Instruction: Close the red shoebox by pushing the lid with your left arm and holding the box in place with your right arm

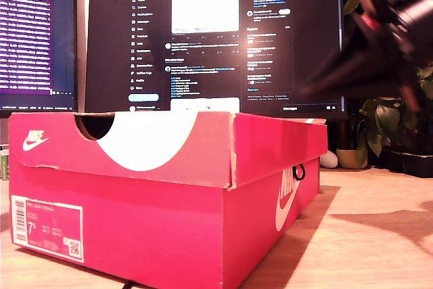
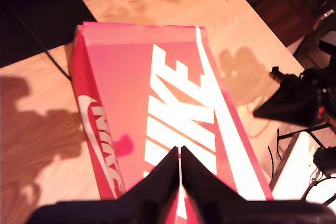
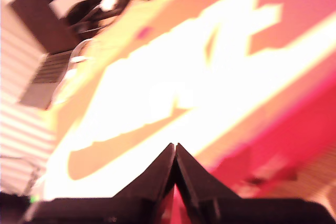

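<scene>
Red shoebox (image 1: pixel 162 201) sits on the desk (image 1: pixel 379 235), lid (image 2: pixel 173 108) down or nearly so. Your first hand (image 2: pixel 180 156) is pressed together, empty, above the lid, looking along the box's long axis. Your second hand (image 3: pixel 175 153) is also pressed together, empty, right over the lid print; contact unclear. I'd guess only a final press remains.

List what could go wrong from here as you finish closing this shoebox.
1. The lid looks nearly down, yet its corner near the exterior view's middle seems slightly raised; pushing off-centre might leave it skewed.
2. My first gripper and my second gripper are both shut above the lid, neither visibly bracing the shoebox, so it could slide on the smooth table.
3. The second wrist view is blurred, hinting at fast motion.
</scene>
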Tool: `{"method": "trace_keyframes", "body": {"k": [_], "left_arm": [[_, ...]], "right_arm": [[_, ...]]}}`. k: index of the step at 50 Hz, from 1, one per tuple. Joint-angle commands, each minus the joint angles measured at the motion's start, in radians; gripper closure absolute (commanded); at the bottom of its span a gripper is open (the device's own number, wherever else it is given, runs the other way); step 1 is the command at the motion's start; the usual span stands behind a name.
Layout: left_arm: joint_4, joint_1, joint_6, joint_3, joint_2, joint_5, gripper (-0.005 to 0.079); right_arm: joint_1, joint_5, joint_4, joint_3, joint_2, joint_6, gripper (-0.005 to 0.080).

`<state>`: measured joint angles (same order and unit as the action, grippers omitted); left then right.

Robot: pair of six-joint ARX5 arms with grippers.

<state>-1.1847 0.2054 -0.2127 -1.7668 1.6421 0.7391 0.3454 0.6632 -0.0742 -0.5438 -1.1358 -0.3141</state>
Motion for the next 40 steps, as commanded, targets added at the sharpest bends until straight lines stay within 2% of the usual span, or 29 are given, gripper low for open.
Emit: {"method": "trace_keyframes", "body": {"k": [1, 14, 21, 27, 33, 40], "left_arm": [[0.005, 0.003, -0.016, 0.01, -0.012, 0.004, 0.0761], [0.003, -0.023, -0.04, 0.01, -0.012, 0.004, 0.0761], [0.0, -0.047, -0.086, 0.01, -0.013, 0.01, 0.0761], [0.0, -0.075, -0.132, 0.01, -0.021, 0.038, 0.0761], [0.005, -0.108, -0.167, 0.011, -0.026, 0.084, 0.0761], [0.03, -0.16, -0.207, 0.011, -0.032, 0.084, 0.0761]], "right_arm": [[0.025, -0.021, 0.008, -0.01, -0.016, -0.003, 0.0764], [0.115, -0.103, 0.039, -0.01, -0.105, 0.037, 0.0764], [0.124, -0.127, 0.006, -0.01, -0.103, 0.079, 0.0764], [0.093, -0.168, -0.007, -0.01, -0.047, 0.081, 0.0764], [0.05, -0.26, 0.022, -0.01, 0.022, 0.138, 0.0764], [-0.006, -0.357, 0.057, -0.01, 0.099, 0.211, 0.0764]]}}
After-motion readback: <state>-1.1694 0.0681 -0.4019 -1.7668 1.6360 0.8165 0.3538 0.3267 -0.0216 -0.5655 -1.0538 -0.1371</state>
